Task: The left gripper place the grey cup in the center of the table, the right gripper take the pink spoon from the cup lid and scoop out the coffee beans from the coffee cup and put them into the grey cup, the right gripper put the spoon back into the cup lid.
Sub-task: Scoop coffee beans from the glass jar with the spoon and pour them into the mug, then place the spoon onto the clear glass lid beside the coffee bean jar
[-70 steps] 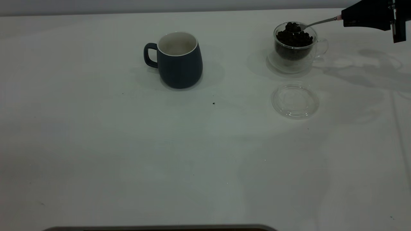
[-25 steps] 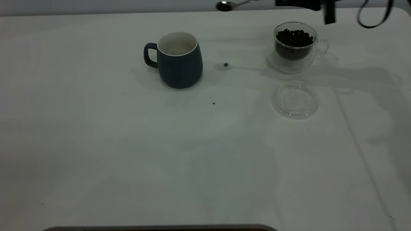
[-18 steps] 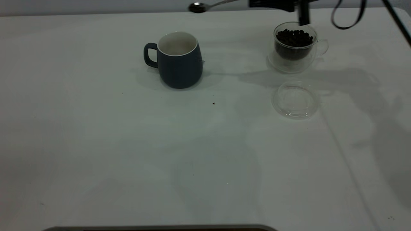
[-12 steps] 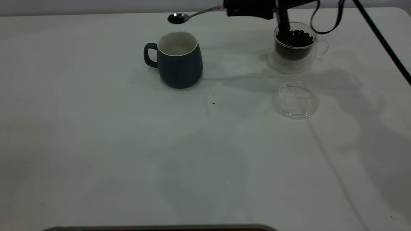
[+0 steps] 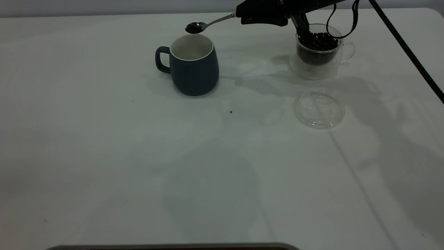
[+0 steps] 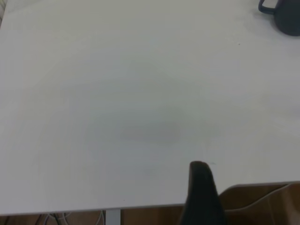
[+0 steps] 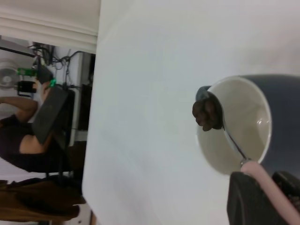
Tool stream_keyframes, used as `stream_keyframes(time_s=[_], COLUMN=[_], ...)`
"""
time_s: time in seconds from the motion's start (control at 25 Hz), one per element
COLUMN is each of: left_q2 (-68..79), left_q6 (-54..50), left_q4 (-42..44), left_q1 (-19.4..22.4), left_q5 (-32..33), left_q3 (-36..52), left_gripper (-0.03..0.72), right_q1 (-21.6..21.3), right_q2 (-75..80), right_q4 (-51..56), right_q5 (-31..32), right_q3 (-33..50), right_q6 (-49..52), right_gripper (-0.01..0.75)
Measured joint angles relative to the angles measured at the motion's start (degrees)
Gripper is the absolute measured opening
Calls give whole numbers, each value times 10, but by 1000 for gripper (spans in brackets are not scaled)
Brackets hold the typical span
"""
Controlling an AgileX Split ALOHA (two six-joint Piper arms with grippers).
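Rounded grey cup (image 5: pixel 194 66); shiny pink spoon (image 5: pixel 208 24) — beans heaped.

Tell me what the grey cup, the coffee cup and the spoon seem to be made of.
The grey cup: probably glazed ceramic, opaque blue-grey outside, white inside with a thin pale rim.
The coffee cup: clear glass, apparently double-walled; the dark beans show through it.
The pink spoon, held by the right gripper: shiny metal bowl and stem; the pink handle looks matte, maybe plastic or a coating.
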Motion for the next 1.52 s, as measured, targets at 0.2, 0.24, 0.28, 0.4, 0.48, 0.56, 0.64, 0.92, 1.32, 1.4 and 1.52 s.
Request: stream_keyframes(time_s=[0.2,0.24,0.28,0.4,0.48,0.56,0.64,0.92,1.32,1.4,1.52], left_q2=[0,0,0,0,0,0,0,0,0,0,0], left_q6=[0,0,0,1,1,1,1,1,1,1,1], left_q4=[0,0,0,0,0,0,0,0,1,1,1], left_q1=[0,0,0,0,0,0,0,0,0,0,0], left_q5=[0,0,0,0,0,0,0,0,0,0,0], left_q3=[0,0,0,0,0,0,0,0,0,0,0], left_gripper=[586,586,586,586,586,586,586,586,586,586,586], right_q1=[1,2,4,7,7,7,8,3,-131,-159,-187], right_q2=[-2,-5,-9,-26,-34,-39,-40,-102,-236,-230,-205], right_q4=[-1,-4,-5,-9,-20,-36,-56,-184,-309,-305,-295], right_q5=[-4,-7,-11,-16,-19,-27,-34,5,32,15,2], right_q3=[0,0,0,0,0,0,0,5,151,183,196], right_q6=[-73,-91,-118,-171,-188,-196,-197,-133,-29,-28,-28], right_gripper=[96,96,96,96,96,96,96,96,96,96,96])
